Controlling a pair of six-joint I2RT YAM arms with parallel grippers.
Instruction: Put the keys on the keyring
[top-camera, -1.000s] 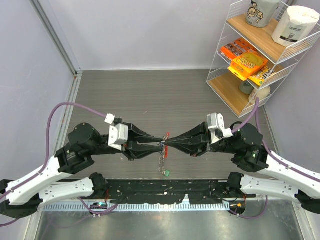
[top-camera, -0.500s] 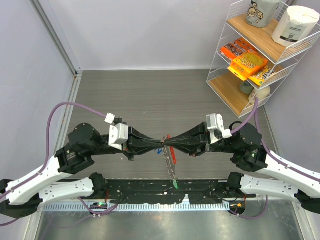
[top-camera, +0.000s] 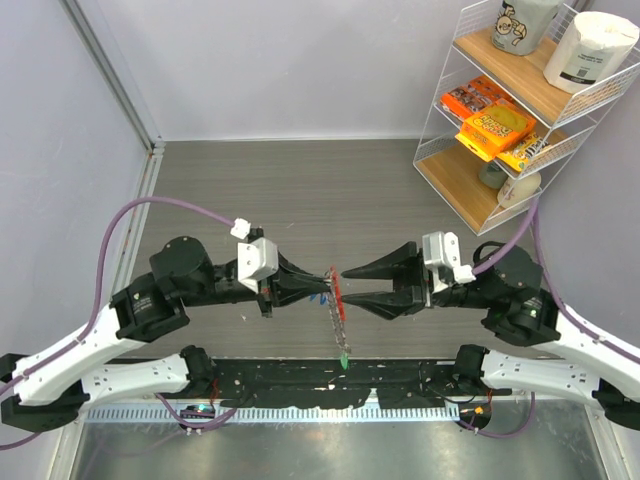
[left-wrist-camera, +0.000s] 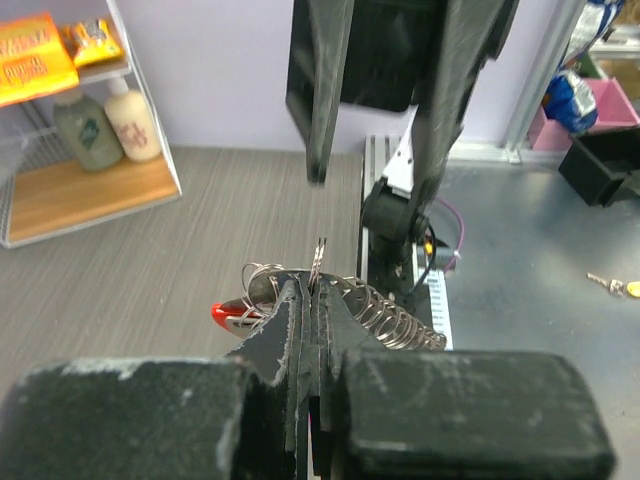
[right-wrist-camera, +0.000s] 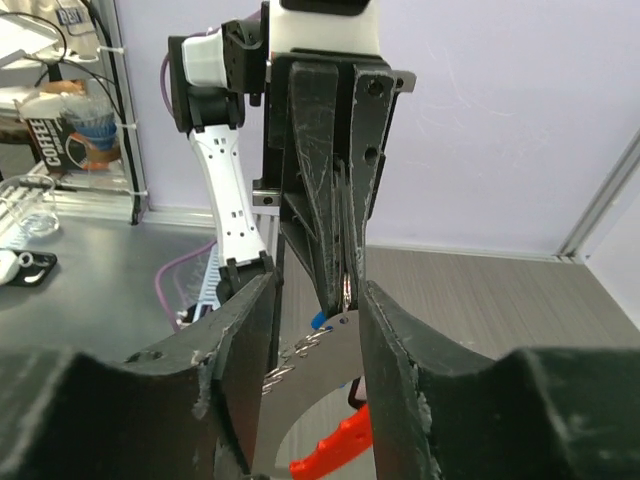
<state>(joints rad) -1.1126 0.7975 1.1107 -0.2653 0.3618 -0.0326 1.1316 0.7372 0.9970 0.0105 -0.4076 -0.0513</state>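
Observation:
My left gripper (top-camera: 326, 283) is shut on the silvery ring (left-wrist-camera: 319, 262) of the keyring, holding it up over the table. The keyring's red clip (top-camera: 337, 288) sits right at the fingertips and also shows in both wrist views (left-wrist-camera: 229, 314) (right-wrist-camera: 338, 451). Its chain (top-camera: 339, 325) hangs down toward the near edge, with the green key (top-camera: 343, 358) at its end. A blue key (top-camera: 319, 295) peeks out just below the left fingertips (right-wrist-camera: 321, 319). My right gripper (top-camera: 349, 284) faces the left one, open, its fingertips just to the right of the ring without touching it.
A white wire shelf (top-camera: 470, 110) with wooden boards, orange snack boxes (top-camera: 495, 125) and a paper roll (top-camera: 592, 50) stands at the back right. A black rail (top-camera: 330, 385) runs along the near edge between the arm bases.
The right gripper has opened, let go and drawn back to the right. The left gripper closed on the ring and shifted slightly right. The chain with the green key has swung.

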